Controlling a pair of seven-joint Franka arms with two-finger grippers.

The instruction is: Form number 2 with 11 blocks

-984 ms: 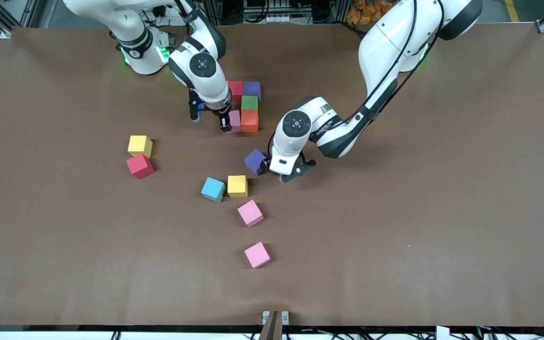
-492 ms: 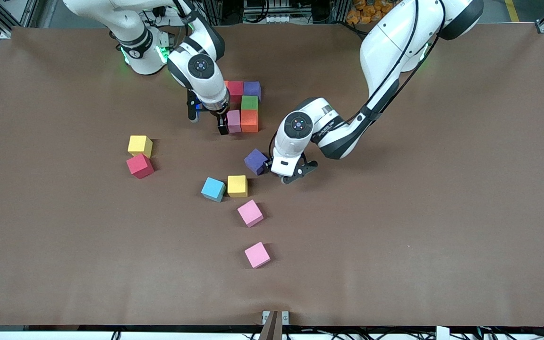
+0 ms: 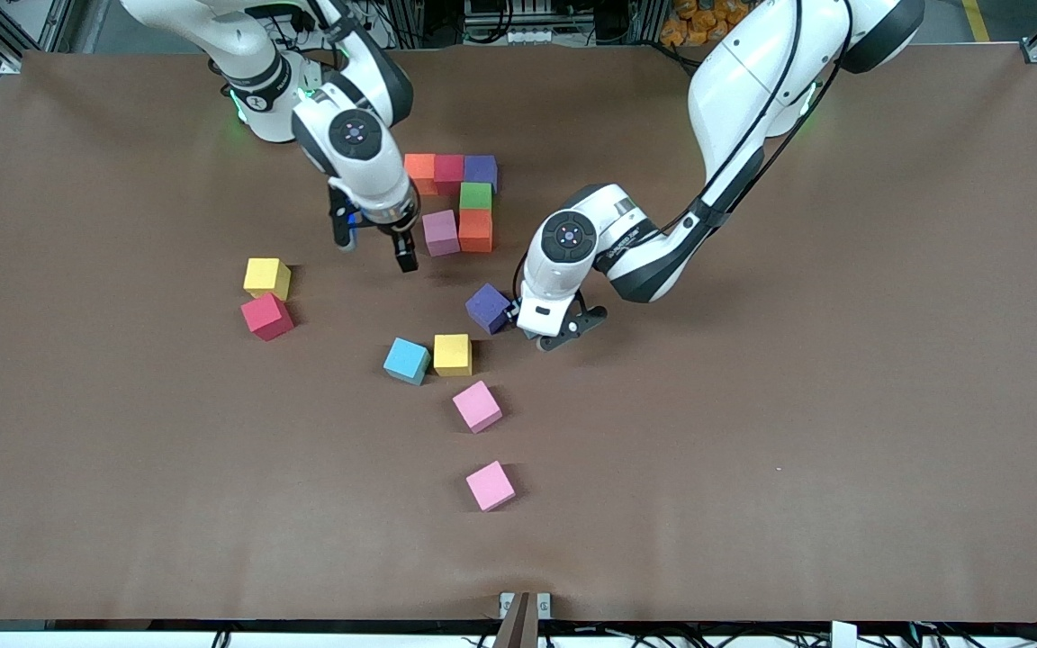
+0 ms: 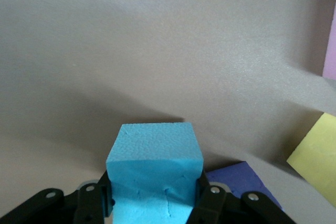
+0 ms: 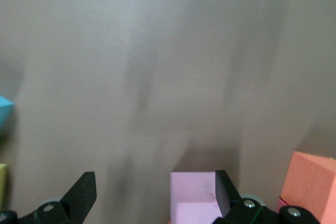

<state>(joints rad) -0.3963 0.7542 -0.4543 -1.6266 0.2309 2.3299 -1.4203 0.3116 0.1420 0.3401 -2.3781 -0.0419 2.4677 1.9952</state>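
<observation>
Fingers of the left hand (image 4: 155, 190) press both sides of a light blue cube (image 4: 155, 150) low on the worktop (image 3: 752, 450), just beside a loose purple cube (image 3: 489, 308). The right hand (image 3: 376, 250) is spread wide and empty, raised above the worktop. The mauve-pink cube (image 3: 440, 232) lies just beside it, toward the left arm's end, not between its fingers. That cube touches an orange cube (image 3: 475, 229) in the part-built number 2 (image 3: 475, 194)
</observation>
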